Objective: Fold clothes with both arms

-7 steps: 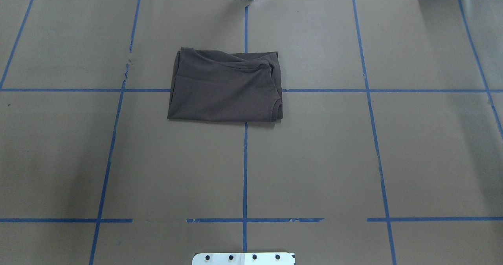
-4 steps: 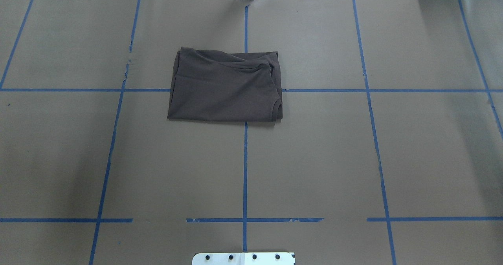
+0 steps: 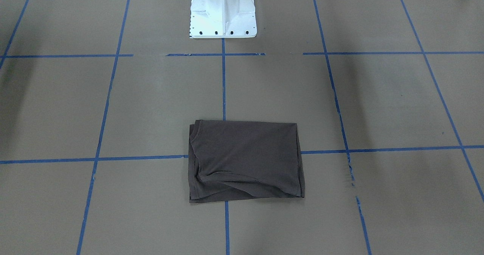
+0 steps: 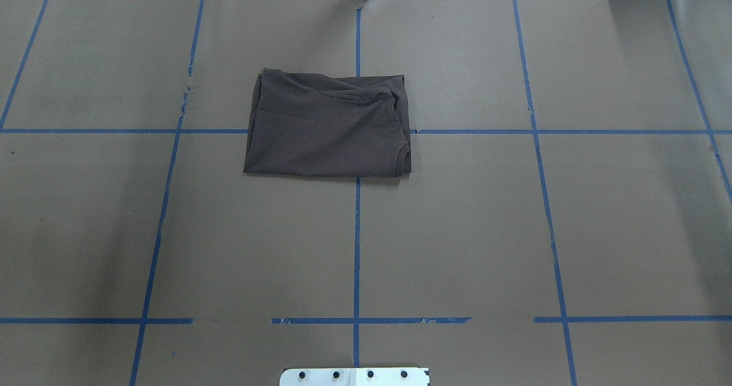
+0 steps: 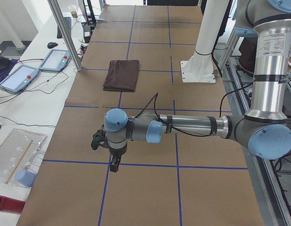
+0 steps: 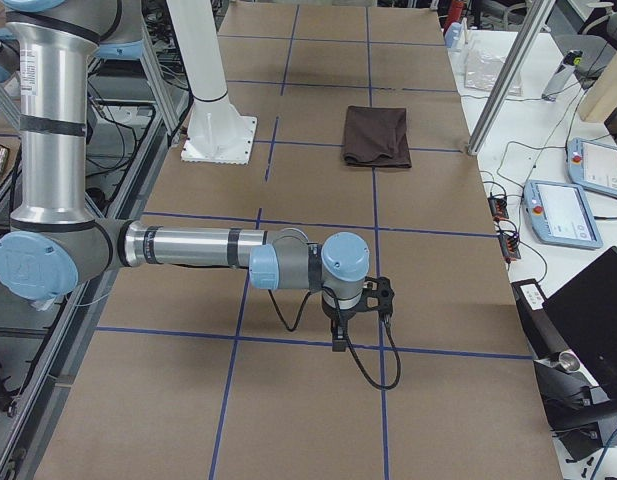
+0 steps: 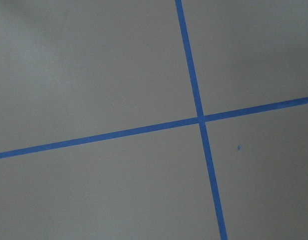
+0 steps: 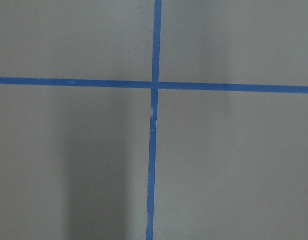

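The left gripper (image 5: 114,165) hangs low over the brown table (image 4: 486,231), the folded dark brown T-shirt (image 4: 329,126) lies flat in the middle, far from both, and the right gripper (image 6: 338,340) hangs low too, but I cannot tell if either is open.
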Motion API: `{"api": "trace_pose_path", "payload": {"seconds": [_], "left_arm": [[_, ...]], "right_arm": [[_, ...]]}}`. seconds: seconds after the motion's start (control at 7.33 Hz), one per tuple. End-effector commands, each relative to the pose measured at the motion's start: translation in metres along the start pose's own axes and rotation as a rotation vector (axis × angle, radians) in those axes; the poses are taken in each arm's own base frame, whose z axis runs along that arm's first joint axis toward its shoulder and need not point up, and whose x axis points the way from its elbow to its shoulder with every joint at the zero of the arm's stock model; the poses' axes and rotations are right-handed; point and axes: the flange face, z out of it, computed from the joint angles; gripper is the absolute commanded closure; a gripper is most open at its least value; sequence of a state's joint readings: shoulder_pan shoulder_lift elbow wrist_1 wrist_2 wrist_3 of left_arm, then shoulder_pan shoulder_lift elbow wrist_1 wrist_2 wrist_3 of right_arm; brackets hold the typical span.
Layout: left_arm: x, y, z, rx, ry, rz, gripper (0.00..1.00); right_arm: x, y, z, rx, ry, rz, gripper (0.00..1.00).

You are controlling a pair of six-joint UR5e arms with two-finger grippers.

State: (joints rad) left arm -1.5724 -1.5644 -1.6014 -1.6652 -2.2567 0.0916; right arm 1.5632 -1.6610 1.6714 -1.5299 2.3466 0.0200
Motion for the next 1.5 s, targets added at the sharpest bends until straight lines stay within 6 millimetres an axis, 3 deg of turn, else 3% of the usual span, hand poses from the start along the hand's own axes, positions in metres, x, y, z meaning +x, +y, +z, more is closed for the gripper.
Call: {"api": "trace_pose_path", "payload": {"seconds": [0.0,1.36], "left_arm": [[-0.0022,0.0025,0.0033,-0.007,0.003,-0.016,0.0],[-0.0091,0.0062,0.012,-0.021,0.003,-0.079,0.0]], "right_arm": [[-0.002,0.0005,-0.0013,0.003,-0.007,0.0,0.0],[-0.0084,-0.0059,-0.004,0.008,-0.044,-0.005,0.0]]}}
